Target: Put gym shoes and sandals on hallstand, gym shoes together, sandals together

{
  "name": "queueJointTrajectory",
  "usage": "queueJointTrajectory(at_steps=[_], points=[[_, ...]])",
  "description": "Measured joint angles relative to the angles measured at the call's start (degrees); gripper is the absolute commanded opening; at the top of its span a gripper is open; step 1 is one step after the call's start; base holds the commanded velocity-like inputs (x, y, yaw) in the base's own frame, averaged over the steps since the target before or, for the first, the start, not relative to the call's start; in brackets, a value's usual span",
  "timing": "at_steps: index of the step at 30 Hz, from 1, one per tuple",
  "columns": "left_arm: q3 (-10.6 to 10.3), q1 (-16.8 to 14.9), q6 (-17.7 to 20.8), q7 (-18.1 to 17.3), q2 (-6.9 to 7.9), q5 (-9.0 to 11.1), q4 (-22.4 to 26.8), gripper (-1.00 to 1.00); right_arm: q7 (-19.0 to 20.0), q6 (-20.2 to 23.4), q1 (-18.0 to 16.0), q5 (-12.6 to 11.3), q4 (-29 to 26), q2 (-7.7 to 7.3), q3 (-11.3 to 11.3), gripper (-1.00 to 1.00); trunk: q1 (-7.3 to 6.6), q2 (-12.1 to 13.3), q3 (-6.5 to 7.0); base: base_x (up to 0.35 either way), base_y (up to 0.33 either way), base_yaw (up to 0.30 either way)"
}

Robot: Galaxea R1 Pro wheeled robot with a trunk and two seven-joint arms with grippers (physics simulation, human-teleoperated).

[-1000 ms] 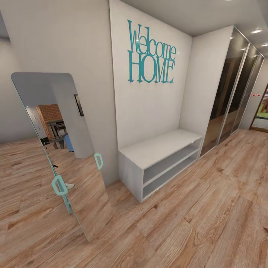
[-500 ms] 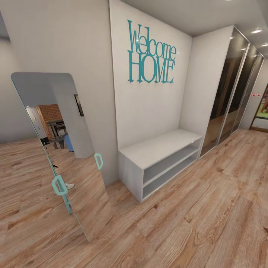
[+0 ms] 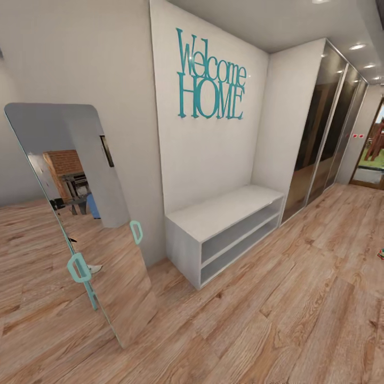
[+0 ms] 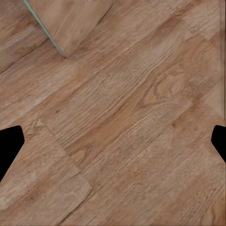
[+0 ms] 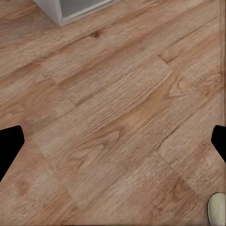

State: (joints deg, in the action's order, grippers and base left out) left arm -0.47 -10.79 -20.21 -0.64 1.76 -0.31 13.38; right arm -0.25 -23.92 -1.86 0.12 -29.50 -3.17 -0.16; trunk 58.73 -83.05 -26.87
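Evidently nothing is placed yet: both grippers hang wide open and empty over the corridor floor (image 3: 298,320), the white two-shelf bench (image 3: 224,213) bare.

The light brown wooden floor (image 3: 298,320) is seen all around. A small red and green bit (image 3: 381,254), too tiny to name, lies at three o'clock.

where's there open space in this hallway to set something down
The white bench's top is bare, bordered by the wall with the Welcome HOME lettering and the dark wardrobe doors. Both its shelf bays look empty. The wood floor in front is open; the leaning mirror crowds its left end.
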Motion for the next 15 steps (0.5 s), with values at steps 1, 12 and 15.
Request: queueJointTrajectory(at_steps=[1, 12, 15], points=[[-0.02, 0.00, 0.00, 0.00, -0.01, 0.00, 0.00, 1.00, -0.01, 0.00, 0.01, -0.01, 0.00, 0.00, 0.00, 1.00, 0.00, 0.00, 0.00, 0.000, 0.000, -0.275], [-0.18, 0.00, -0.04, 0.00, -0.02, -0.09, 0.00, 1.00, -0.05, 0.02, 0.00, -0.04, -0.01, 0.00, -0.01, 1.00, 0.00, 0.00, -0.16, 0.000, -0.083, -0.281], [-0.18, 0.00, -0.06, 0.00, -0.02, -0.09, 0.00, 1.00, -0.05, 0.00, 0.01, -0.04, -0.05, 0.04, -0.01, 1.00, 0.00, 0.00, -0.29, 0.000, -0.245, -0.218]])
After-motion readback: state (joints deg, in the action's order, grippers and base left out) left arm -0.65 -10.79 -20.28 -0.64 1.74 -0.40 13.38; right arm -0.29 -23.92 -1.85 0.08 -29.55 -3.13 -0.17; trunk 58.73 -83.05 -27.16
